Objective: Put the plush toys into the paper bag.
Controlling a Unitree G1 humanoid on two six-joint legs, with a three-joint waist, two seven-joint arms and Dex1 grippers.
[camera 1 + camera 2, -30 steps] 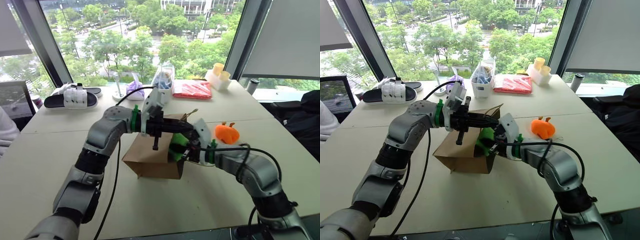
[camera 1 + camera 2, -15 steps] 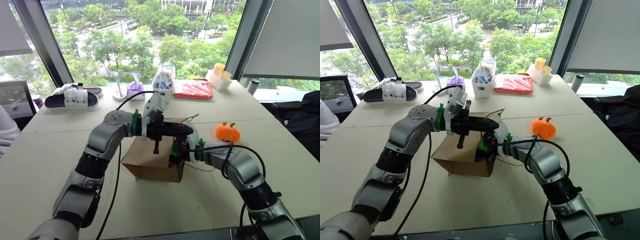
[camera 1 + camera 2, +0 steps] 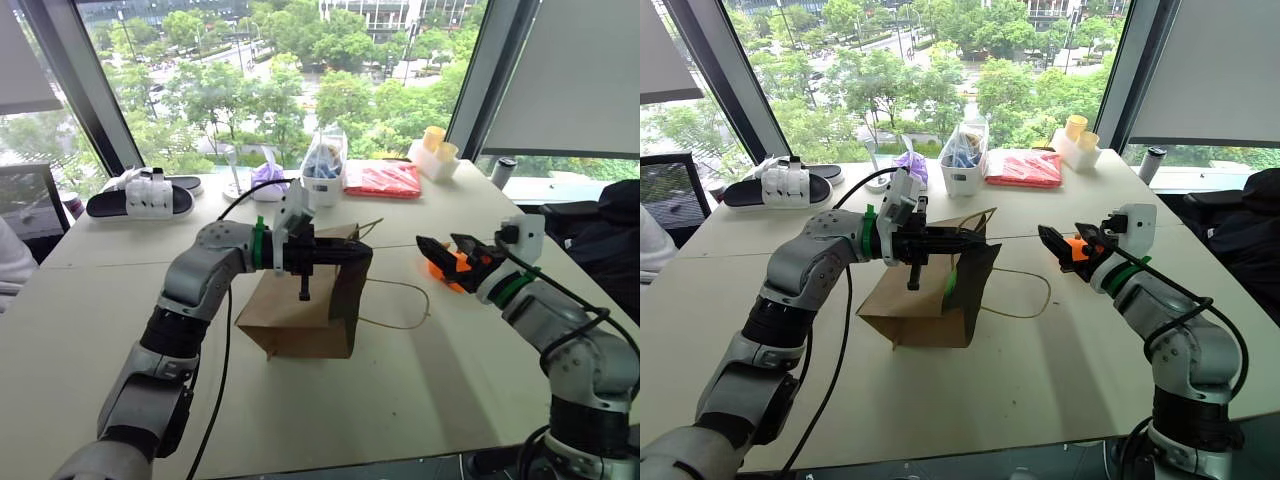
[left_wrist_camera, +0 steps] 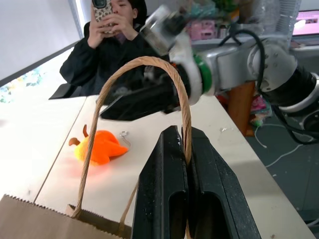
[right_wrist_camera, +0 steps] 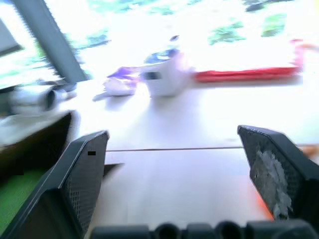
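your left gripper (image 4: 185,164) pinches one cord handle (image 4: 144,64) shut, so the bag (image 3: 925,300) lies on its side with its mouth held open at table centre. green shows inside the mouth, so the green toy (image 3: 951,285) looks to be in. your right gripper (image 3: 1072,243) hangs empty, jaws wide, at 3 o'clock of the bag, just in front of the orange toy (image 4: 99,147), which lies on the table. a second ago that gripper was at the bag mouth holding the green toy; it has let go and swung out right.
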